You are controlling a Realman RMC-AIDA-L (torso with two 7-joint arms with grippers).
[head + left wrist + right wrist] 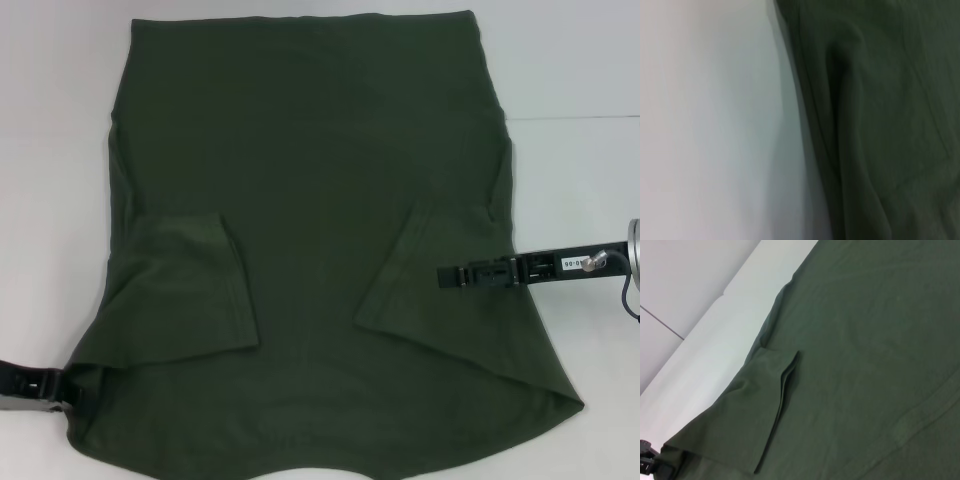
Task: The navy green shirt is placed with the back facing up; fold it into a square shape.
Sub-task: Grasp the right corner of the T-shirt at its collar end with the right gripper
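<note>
The navy green shirt (310,200) lies flat on the white table, plain side up, and fills most of the head view. Both short sleeves are folded inward onto the body: one sleeve (190,290) on the left, the other sleeve (420,260) on the right. My left gripper (58,385) is at the shirt's near left corner, shut on the cloth edge, which rises slightly toward it. The right wrist view shows it too, as the left gripper (652,462). My right gripper (447,275) reaches in from the right, over the folded right sleeve.
The bare white table (580,60) shows to the right of the shirt and the table (50,100) to its left. A seam line (580,117) crosses the table at the right. The shirt's near edge runs to the bottom of the head view.
</note>
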